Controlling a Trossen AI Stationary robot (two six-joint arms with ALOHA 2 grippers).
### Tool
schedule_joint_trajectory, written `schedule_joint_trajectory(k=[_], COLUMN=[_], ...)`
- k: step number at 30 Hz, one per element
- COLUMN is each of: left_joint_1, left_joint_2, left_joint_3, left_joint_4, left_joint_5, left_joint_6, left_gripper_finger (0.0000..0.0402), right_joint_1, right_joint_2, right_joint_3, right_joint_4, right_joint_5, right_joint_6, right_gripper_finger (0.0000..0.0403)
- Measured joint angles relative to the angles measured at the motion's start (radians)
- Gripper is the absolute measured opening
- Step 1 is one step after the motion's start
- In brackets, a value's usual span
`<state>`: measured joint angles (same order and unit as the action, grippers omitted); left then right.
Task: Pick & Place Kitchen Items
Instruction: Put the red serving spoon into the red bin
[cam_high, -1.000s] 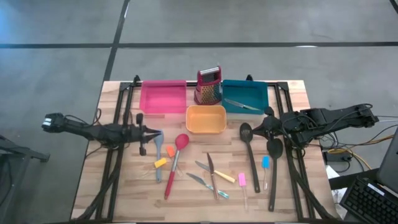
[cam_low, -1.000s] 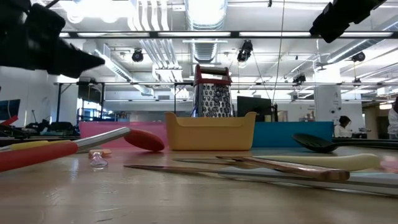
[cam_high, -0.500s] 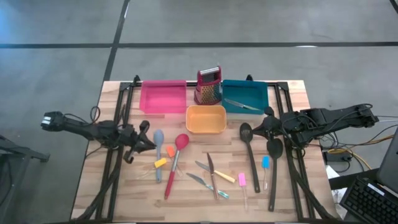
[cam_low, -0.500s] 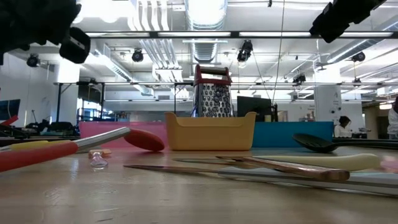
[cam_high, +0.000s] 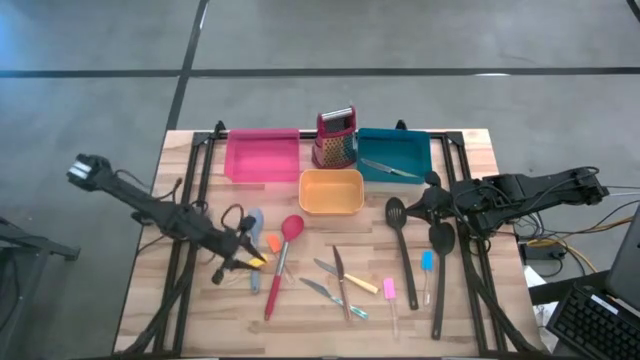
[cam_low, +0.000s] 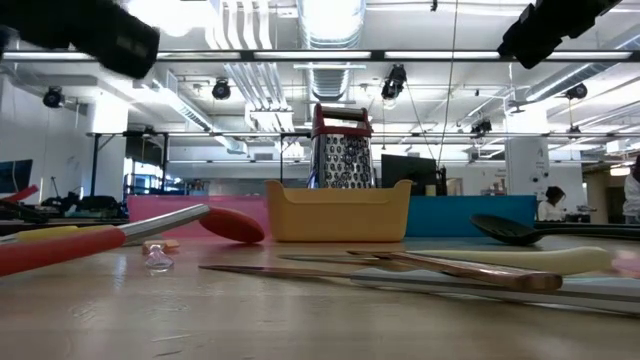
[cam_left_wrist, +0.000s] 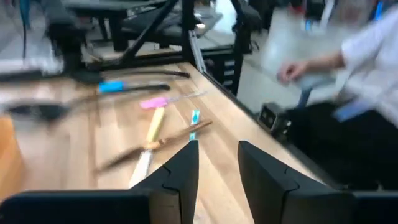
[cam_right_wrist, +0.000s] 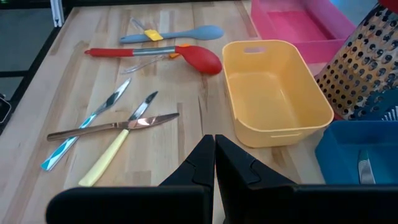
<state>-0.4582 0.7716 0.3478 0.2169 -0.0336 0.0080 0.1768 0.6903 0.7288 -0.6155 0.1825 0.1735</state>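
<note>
Kitchen items lie loose on the wooden table: a red spoon (cam_high: 283, 262), a grey-blue spatula (cam_high: 254, 228), short orange and yellow pieces (cam_high: 262, 258), slim knives (cam_high: 335, 275), a pink piece (cam_high: 389, 290), a blue piece (cam_high: 427, 262) and two black spoons (cam_high: 400, 240). My left gripper (cam_high: 248, 255) hangs above the spatula and the orange pieces; its fingers (cam_left_wrist: 186, 168) stand a little apart with nothing between them. My right gripper (cam_right_wrist: 214, 155) is shut and waits in the air at the right, over the black spoons (cam_high: 428, 197).
A pink tray (cam_high: 262, 157), an orange tray (cam_high: 331, 192) and a teal tray (cam_high: 393, 153) holding a knife stand along the far side. A red box grater (cam_high: 336, 138) stands upright between them. A person's hand (cam_left_wrist: 292, 71) shows beyond the table's near edge.
My left gripper has swung toward the table's near edge and a little to the right, over the spatula and orange pieces. It has risen and tipped up from a gentle downward slant to almost level. The items on the table have kept their places.
</note>
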Motion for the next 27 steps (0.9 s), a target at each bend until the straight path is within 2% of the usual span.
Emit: schedule_joint_trajectory(k=[5, 7, 10, 15, 19, 22, 27], left_joint_1=[-0.071, -0.073, -0.070, -0.056, -0.033, -0.007, 0.048], left_joint_2=[0.166, 0.230, 0.321, 0.431, 0.489, 0.514, 0.551], left_joint_3=[0.212, 0.293, 0.400, 0.557, 0.619, 0.627, 0.591], left_joint_4=[-0.336, -0.405, -0.530, -0.695, -0.819, -0.872, -0.873], left_joint_5=[-0.267, -0.361, -0.429, -0.450, -0.393, -0.319, -0.267], left_joint_6=[0.100, 0.072, -0.016, -0.277, -0.496, -0.585, -0.672], left_gripper_finger=[0.0117, 0.0120, 0.0130, 0.0166, 0.0198, 0.0213, 0.0220], right_joint_1=[0.000, 0.000, 0.000, 0.000, 0.000, 0.000, 0.000], right_joint_2=[0.000, -0.001, 0.000, 0.000, 0.000, 0.000, 0.000], right_joint_3=[0.000, 0.000, 0.000, 0.000, 0.000, 0.000, 0.000], right_joint_4=[0.000, 0.001, 0.000, 0.000, 0.000, 0.000, 0.000], right_joint_5=[0.000, 0.000, 0.000, 0.000, 0.000, 0.000, 0.000], right_joint_6=[0.000, 0.002, 0.000, 0.000, 0.000, 0.002, 0.002], right_gripper_finger=[0.0008, 0.0009, 0.0008, 0.0008, 0.0008, 0.0009, 0.0008])
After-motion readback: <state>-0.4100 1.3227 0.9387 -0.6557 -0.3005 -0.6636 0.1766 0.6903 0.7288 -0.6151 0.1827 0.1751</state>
